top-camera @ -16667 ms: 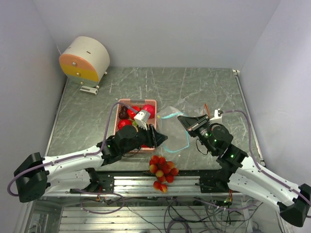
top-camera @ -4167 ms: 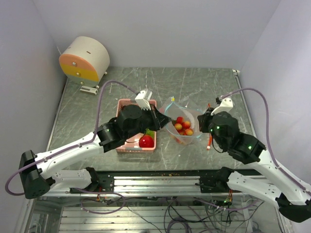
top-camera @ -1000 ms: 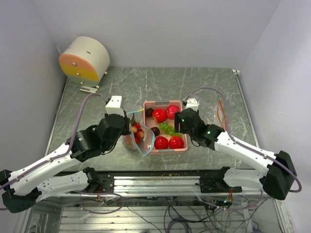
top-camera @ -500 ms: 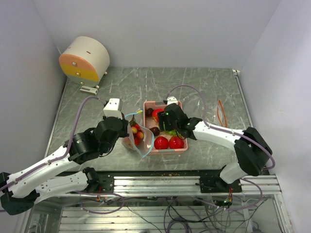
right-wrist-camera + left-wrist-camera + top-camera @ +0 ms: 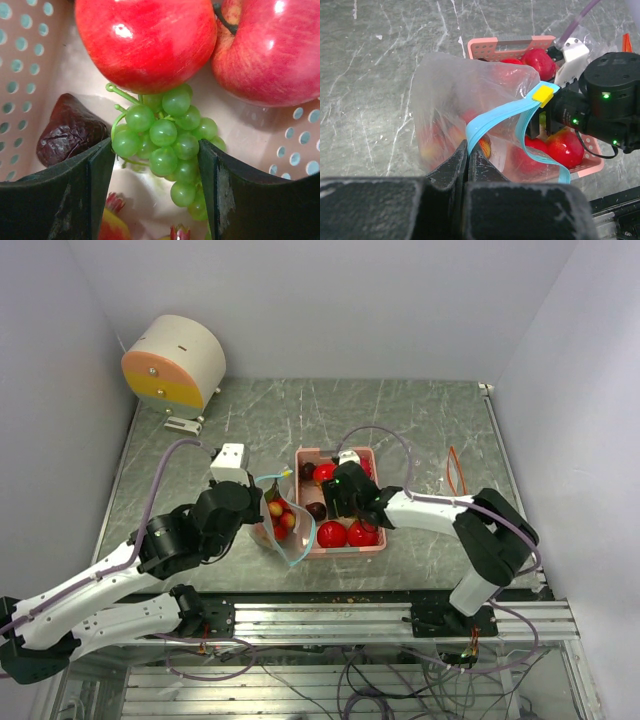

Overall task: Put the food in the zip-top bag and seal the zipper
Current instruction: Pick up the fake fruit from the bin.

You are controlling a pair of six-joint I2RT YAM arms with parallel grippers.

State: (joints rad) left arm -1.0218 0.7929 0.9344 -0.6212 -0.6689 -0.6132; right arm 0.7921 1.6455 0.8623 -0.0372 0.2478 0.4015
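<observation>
Green grapes (image 5: 167,135); pink tray (image 5: 30,60); blue zipper (image 5: 495,118)

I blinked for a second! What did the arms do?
The right gripper swung left over the pink tray and now sits open astride the green grapes, not gripping yet. The left gripper stays shut on the zip-top bag; bag and tray unmoved.

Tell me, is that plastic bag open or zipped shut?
Open. On the bag, the blue zipper strip gapes in a wide loop, and the left gripper pinches one edge.

Cream-orange drum (image 5: 175,362) back left; orange loop (image 5: 456,471) right; pink tray (image 5: 350,551) centre.
</observation>
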